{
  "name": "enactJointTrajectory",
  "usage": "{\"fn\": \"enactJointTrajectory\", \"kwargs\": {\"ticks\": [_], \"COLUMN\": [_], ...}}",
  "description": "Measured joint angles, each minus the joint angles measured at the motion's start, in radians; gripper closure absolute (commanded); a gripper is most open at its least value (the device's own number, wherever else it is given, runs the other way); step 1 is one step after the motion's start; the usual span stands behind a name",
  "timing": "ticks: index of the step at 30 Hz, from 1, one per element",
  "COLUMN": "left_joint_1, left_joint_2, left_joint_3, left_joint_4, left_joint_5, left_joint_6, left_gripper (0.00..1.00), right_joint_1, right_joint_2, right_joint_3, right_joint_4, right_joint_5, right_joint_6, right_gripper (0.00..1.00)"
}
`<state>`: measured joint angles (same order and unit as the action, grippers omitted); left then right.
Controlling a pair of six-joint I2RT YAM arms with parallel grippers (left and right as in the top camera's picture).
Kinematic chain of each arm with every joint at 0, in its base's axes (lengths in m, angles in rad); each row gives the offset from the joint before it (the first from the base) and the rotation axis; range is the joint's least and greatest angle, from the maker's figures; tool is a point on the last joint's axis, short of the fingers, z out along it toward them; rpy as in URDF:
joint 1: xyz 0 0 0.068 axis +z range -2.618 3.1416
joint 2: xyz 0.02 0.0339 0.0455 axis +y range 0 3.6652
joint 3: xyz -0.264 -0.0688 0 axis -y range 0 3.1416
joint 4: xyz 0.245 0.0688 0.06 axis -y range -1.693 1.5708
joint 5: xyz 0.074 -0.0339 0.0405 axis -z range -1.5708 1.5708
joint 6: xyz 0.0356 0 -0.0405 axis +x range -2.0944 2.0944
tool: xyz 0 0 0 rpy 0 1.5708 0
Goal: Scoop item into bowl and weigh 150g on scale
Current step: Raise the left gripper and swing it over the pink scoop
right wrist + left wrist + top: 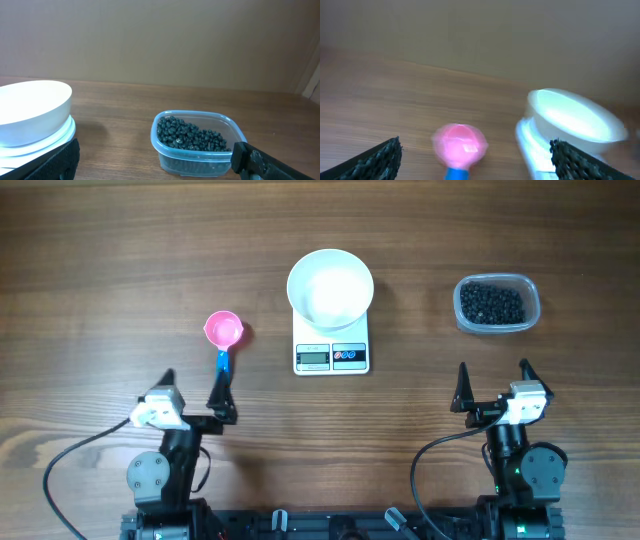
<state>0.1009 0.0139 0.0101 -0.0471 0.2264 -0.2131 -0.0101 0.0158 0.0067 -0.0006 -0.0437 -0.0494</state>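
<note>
On the middle of the worktop (120,270) lies the scale (332,358), its display and two buttons turned toward the arms; the reading is too small to tell. The bowl (330,288) sits upright on the far part of the scale, its rim reaching past the scale's rear edge, and its inside shows plain glossy white. To the right, well apart from the scale, stands a clear tub (460,305) holding the beads (491,304), a dark loose heap that covers its bottom and stays below the rim. To the left of the scale lies a scoop (223,332), its pink cup away from the arms and its blue handle pointing back at the left jaws. The handle's end comes close to the inner finger of those jaws; whether they touch cannot be told from above. The left jaws stand wide and hold nothing. In the left wrist view, which is blurred, the scoop lies on the wood between the two dark fingers (375,161), with bowl and scale off to the right. The right jaws stand wide as well, gripping nothing, low over the near edge of the worktop. Their camera shows the tub straight ahead between the fingers (270,162) and the bowl on the scale at the left edge.
</note>
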Motion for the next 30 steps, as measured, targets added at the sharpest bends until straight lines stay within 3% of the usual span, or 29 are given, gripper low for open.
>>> {"fn": "enactJointTrajectory", "kwargs": {"ticks": [3, 6, 11, 14, 21, 30], "left_joint_1": [-0.005, -0.005, -0.005, -0.005, -0.005, -0.005], "left_joint_2": [0.000, 0.000, 0.001, 0.002, 0.128, 0.636], "left_joint_3": [0.000, -0.003, 0.008, 0.075, 0.461, 1.128], "left_joint_4": [0.016, 0.086, 0.323, 0.287, -0.106, -0.864], "left_joint_5": [0.141, 0.238, 0.402, 0.444, 0.479, 0.483], "left_joint_6": [-0.206, -0.326, -0.418, -0.422, -0.325, -0.155], "left_gripper": [0.00, 0.00, 0.00, 0.00, 0.00, 0.00], "right_joint_1": [0.000, 0.000, 0.000, 0.000, 0.000, 0.000], "right_joint_2": [0.000, 0.000, 0.000, 0.000, 0.001, 0.001], "right_joint_3": [0.000, 0.000, 0.000, 0.000, 0.000, 0.000], "right_joint_4": [0.000, 0.000, 0.000, 0.000, 0.000, 0.000], "right_joint_5": [0.000, 0.000, 0.000, 0.000, 0.000, 0.000], "right_joint_6": [0.000, 0.000, 0.000, 0.000, 0.000, 0.000], "right_gripper": [0.00, 0.00, 0.00, 0.00, 0.00, 0.00]}}
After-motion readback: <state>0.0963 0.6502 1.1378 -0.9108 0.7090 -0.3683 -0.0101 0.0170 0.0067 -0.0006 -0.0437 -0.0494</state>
